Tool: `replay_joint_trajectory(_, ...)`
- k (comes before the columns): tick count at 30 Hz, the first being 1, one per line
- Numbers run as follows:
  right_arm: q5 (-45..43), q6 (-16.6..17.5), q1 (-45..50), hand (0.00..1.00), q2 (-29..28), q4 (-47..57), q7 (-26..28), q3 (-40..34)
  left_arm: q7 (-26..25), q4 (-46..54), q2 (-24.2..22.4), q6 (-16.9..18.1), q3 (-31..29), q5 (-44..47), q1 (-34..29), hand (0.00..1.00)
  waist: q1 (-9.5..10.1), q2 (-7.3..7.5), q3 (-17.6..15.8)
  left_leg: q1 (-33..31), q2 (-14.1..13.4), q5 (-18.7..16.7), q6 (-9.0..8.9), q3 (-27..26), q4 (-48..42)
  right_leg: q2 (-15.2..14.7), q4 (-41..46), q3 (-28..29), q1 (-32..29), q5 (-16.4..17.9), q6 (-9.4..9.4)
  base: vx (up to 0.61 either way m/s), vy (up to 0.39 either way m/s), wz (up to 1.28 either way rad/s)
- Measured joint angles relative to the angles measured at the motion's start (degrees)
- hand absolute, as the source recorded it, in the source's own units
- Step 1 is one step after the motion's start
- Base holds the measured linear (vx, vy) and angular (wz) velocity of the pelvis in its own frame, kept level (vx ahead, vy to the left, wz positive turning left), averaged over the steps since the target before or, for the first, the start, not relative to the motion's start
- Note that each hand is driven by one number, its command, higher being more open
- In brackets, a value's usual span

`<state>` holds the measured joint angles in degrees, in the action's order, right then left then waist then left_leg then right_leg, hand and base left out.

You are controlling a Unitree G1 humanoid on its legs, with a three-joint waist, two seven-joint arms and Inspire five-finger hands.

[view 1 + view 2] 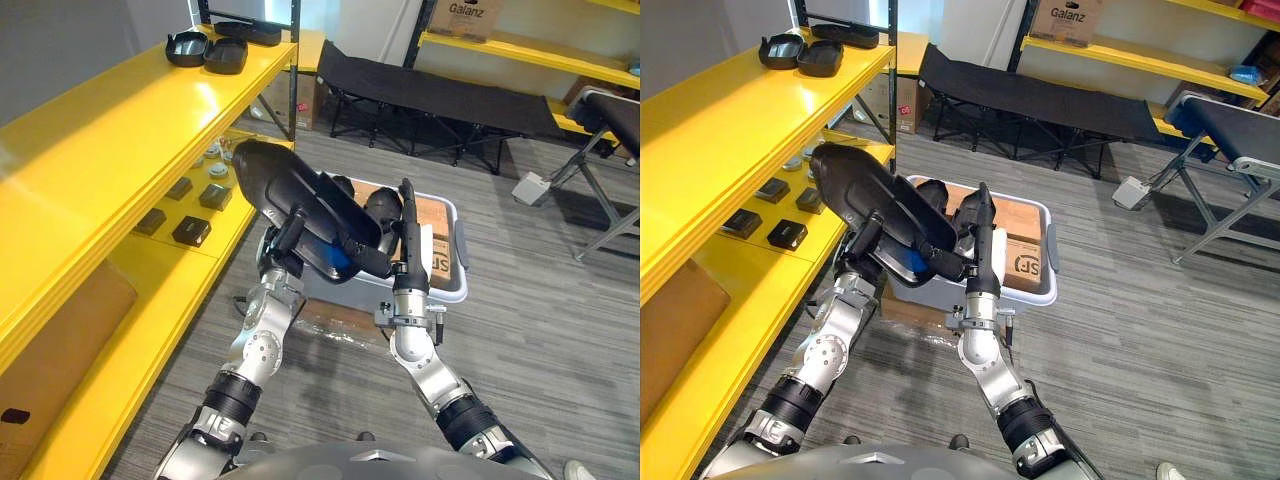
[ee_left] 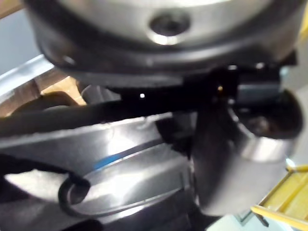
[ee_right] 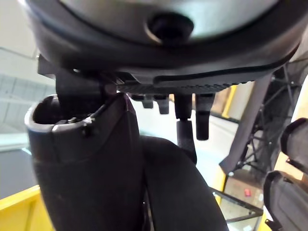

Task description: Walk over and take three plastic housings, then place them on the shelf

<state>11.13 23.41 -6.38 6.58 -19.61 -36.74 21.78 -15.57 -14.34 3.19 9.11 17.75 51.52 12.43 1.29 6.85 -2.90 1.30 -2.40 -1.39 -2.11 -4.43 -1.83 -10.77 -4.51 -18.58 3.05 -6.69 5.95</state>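
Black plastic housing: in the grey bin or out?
Out: black plastic housing held between left hand and right hand, clear of the grey plastic bin.

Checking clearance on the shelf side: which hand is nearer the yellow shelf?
Left. The left hand, under the black housing, is beside the yellow shelf; the right hand is on the housing's far side, over the grey bin.

The left arm (image 1: pixel 262 345) and right arm (image 1: pixel 420 362) are silver-grey, built of rounded metal shells with round joint caps and small screws. A black ribbed collar (image 1: pixel 232 398) rings each arm nearer the body. The left hand (image 1: pixel 288 232) and right hand (image 1: pixel 405 235) are dark, and each wrist disc (image 2: pixel 166 24) is silver-grey with a dark rim and one central screw.
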Motion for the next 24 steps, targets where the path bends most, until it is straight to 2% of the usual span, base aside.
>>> replay_joint_trajectory(3,-0.9,-1.8,1.8,1.00,-0.6,2.8,2.4,-1.0,-7.5,3.0,-1.7,1.4,-0.3,-12.2,0.0,0.00,-0.18,-0.20,-0.2,0.1,-0.2,-0.1,-0.11,-0.1,0.0,0.2,0.0,0.2,-0.1,0.1,-0.19,-0.01,-0.009,-0.06)
replay_joint_trajectory(4,-0.9,-2.3,2.6,1.00,-0.9,3.5,3.7,-1.0,-11.8,4.4,-3.2,2.5,-1.5,-19.6,0.0,0.00,-0.22,-0.27,-0.3,0.2,-0.3,-0.2,-0.19,-0.2,0.0,0.3,0.0,0.4,-0.1,0.2,-0.29,0.00,-0.008,-0.07)
replay_joint_trajectory(5,-1.0,-2.6,3.0,1.00,-0.9,4.1,4.2,-1.0,-13.3,5.1,-3.4,2.8,-2.3,-22.5,0.0,0.00,-0.21,-0.32,-0.3,0.2,-0.4,-0.2,-0.24,-0.2,0.0,0.4,0.0,0.5,-0.1,0.2,-0.32,0.00,-0.014,-0.07)
replay_joint_trajectory(7,-2.8,-2.8,3.7,1.00,-1.6,5.5,5.5,-1.5,-16.9,7.0,-4.7,3.7,-5.5,-29.9,0.0,0.00,-0.25,-0.71,-0.6,0.4,-0.4,-0.3,-0.38,-0.5,0.0,0.9,0.0,0.6,-0.1,0.3,-0.40,0.00,-0.019,-0.06)
replay_joint_trajectory(8,-4.4,-2.7,3.7,1.00,-2.8,6.8,6.4,-2.7,-19.1,8.2,-5.2,5.5,-8.3,-34.3,-0.2,0.00,-0.26,-1.28,-1.1,0.7,-0.4,-0.4,-0.39,-0.7,0.1,0.9,0.0,0.8,0.0,0.3,-0.43,-0.01,-0.006,-0.07)
replay_joint_trajectory(11,-5.1,-3.7,5.5,1.00,-3.0,7.1,7.1,-6.8,-23.2,13.1,-6.1,9.8,-14.3,-41.0,-2.1,0.00,-0.08,-1.56,-1.2,1.0,-0.2,-0.8,-0.32,-1.3,0.2,1.0,0.0,1.2,0.0,0.5,-0.60,0.00,0.017,-0.07)
replay_joint_trajectory(14,-8.4,-5.6,9.1,1.00,-2.9,7.0,8.7,-12.3,-27.3,17.5,-5.7,12.3,-19.5,-46.8,-3.6,0.00,-0.09,-1.60,-1.3,1.1,-0.1,-1.1,-0.28,-1.7,0.3,0.9,0.0,1.4,-0.1,0.6,-0.69,0.02,0.018,-0.05)
replay_joint_trajectory(18,-12.7,-5.6,12.6,1.00,-3.1,7.0,11.6,-16.2,-28.5,19.6,-5.5,13.7,-20.5,-47.9,-5.9,0.00,-0.41,-1.65,-1.2,1.3,0.0,-1.2,-0.40,-2.2,0.4,0.7,0.0,1.7,-0.2,0.6,-0.70,0.00,0.007,-0.04)
replay_joint_trajectory(20,-13.9,-5.6,12.8,1.00,-3.3,7.0,13.8,-17.2,-27.8,19.5,-5.5,13.7,-20.6,-47.9,-7.6,0.00,-1.45,-1.66,-1.2,1.3,0.0,-1.2,-0.41,-2.3,0.5,0.7,0.0,1.9,-0.4,0.6,-0.69,-0.02,0.004,-0.09)
replay_joint_trajectory(24,-15.1,-5.6,13.9,1.00,-4.4,7.0,19.5,-20.1,-19.4,20.0,-5.4,13.4,-20.7,-43.7,-12.2,0.00,-1.83,-2.14,-1.3,2.0,-0.2,-1.3,-0.54,-3.3,0.9,1.1,0.0,3.1,-0.6,0.6,-0.71,-0.03,-0.007,-0.15)
